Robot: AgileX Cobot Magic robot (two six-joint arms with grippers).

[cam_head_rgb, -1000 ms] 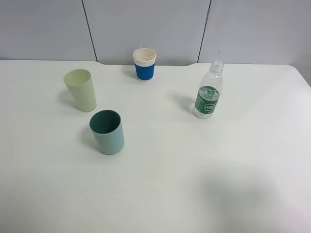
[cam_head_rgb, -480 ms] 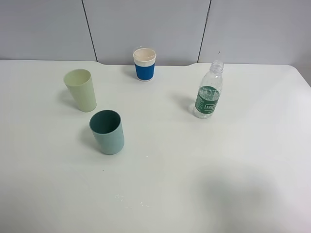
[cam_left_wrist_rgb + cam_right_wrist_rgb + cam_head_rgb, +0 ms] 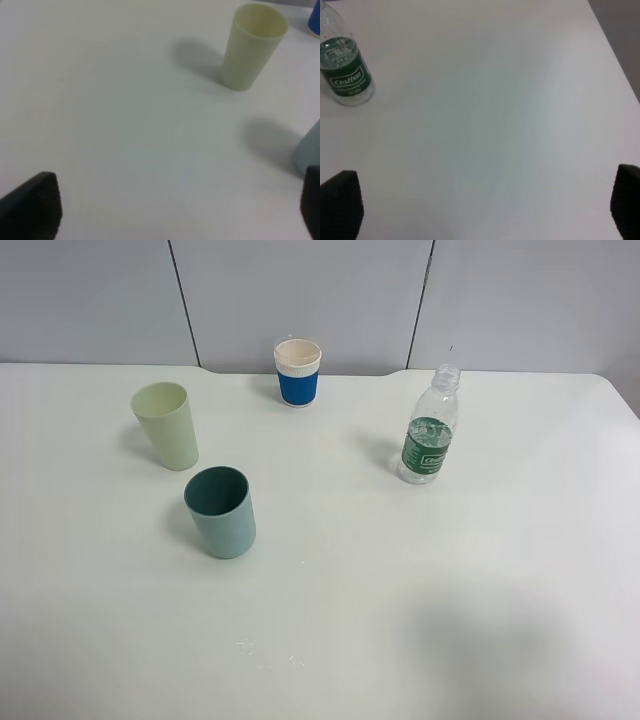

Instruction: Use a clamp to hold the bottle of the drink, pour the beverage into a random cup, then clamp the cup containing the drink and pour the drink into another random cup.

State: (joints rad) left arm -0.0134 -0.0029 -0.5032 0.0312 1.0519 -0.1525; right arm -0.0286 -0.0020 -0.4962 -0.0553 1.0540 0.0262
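Where legible in the right wrist view: white "Cestbon" lettering on the dark green band of the bottle [image 3: 345,75], smaller print beneath unreadable, neck cut off by the frame. Upright and uncapped on the white table [image 3: 400,620] toward the right rear, well apart from the cups. Teal cup [image 3: 221,511] near front left, just beside pale yellow-green cup [image 3: 167,425]; blue-and-white cup [image 3: 298,371] at the rear edge, no markings readable. Left gripper [image 3: 170,205] and right gripper [image 3: 485,202]: only dark fingertips visible, jaws spread wide, nothing held. Neither arm visible in the high view. Teal cup clipped and blurred in the left wrist view
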